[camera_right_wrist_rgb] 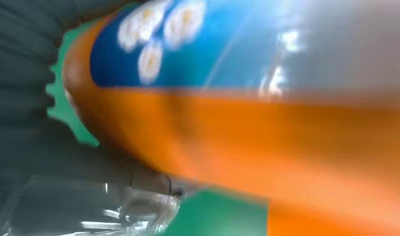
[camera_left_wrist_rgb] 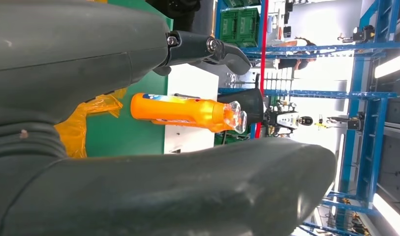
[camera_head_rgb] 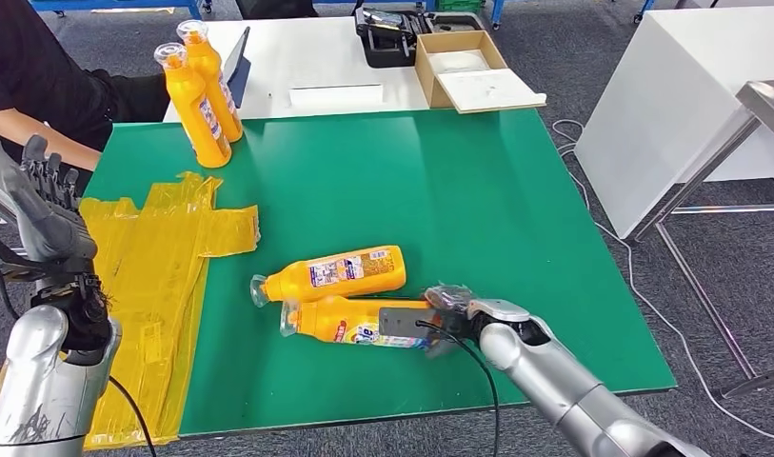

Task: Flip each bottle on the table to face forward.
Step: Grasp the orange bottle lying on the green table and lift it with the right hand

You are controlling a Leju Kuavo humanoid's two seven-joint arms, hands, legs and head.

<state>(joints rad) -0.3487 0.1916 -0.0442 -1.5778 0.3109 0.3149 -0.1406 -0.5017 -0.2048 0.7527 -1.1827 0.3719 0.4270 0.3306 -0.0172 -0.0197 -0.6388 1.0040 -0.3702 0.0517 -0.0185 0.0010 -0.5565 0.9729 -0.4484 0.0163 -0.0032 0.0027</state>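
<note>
Right hand wraps the base end of the near lying bottle, fingers closed around it; bottle lies on its side on the green bench, cap end pointing toward the robot's left. In the right wrist view the same bottle sits right up against the camera, orange body with blue label, blurred. Second lying bottle is just behind it, also on its side, cap to the left, the two close together, can't tell if touching. Two upright bottles stand together at the far left corner of the bench, one just behind the other. Left hand is raised beside the bench's left edge, holding nothing, fingers spread and pointing up. Left wrist view shows one upright bottle past the hand's thumb and fingers. Yellow plastic sheet drapes over the left side of the bench. Person in a black sleeve sits at the far left. White table behind carries a cardboard box.
</note>
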